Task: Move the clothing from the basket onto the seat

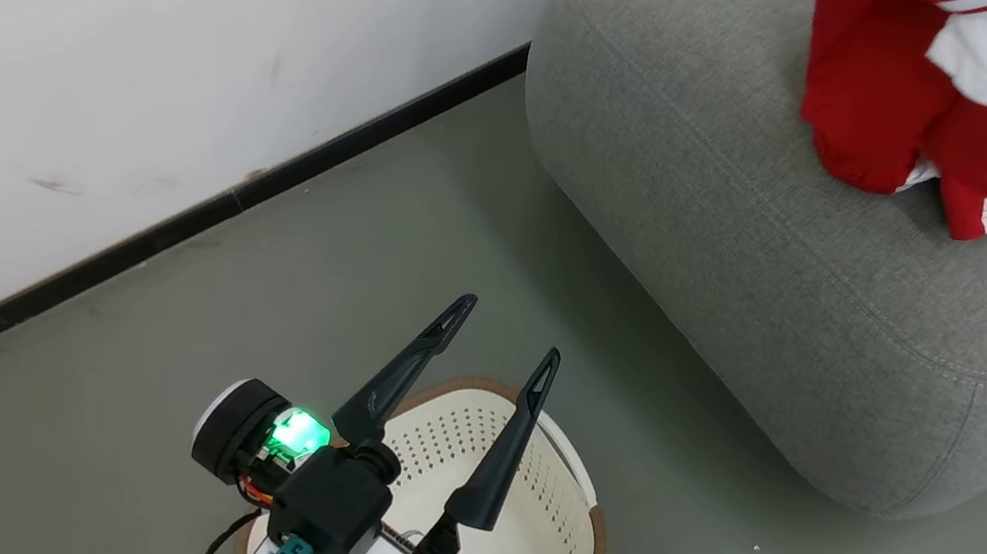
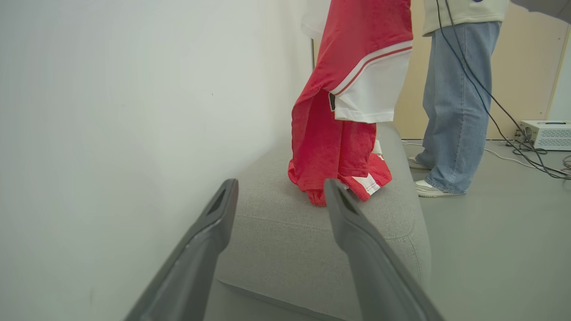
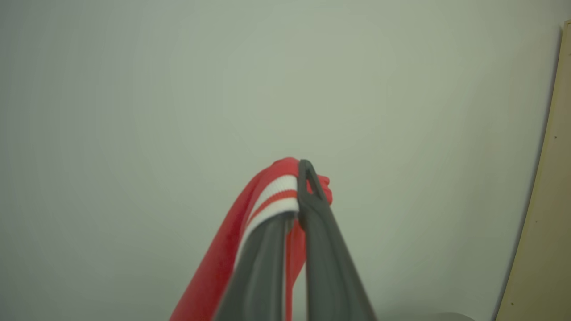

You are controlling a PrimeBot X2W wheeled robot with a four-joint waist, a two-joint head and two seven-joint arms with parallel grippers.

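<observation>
Right fingers (image 3: pixel 322 249) tight on clothing (image 2: pixel 325 147) over seat (image 1: pixel 748 222); left fingers (image 1: pixel 504 450) apart, empty; person (image 2: pixel 450 111) nearby.

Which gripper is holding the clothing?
The right gripper: it is shut on the striped trim of the clothing. The left gripper stands open and empty over the basket.

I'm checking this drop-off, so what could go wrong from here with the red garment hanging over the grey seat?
The red-and-white fabric garment hangs from the shut right claw with only its lower end on the grey upholstered seat; released, it may slump toward the edge. Its striped trim bunches at the claw's tip and could snag. A person in jeans stands close by.
</observation>
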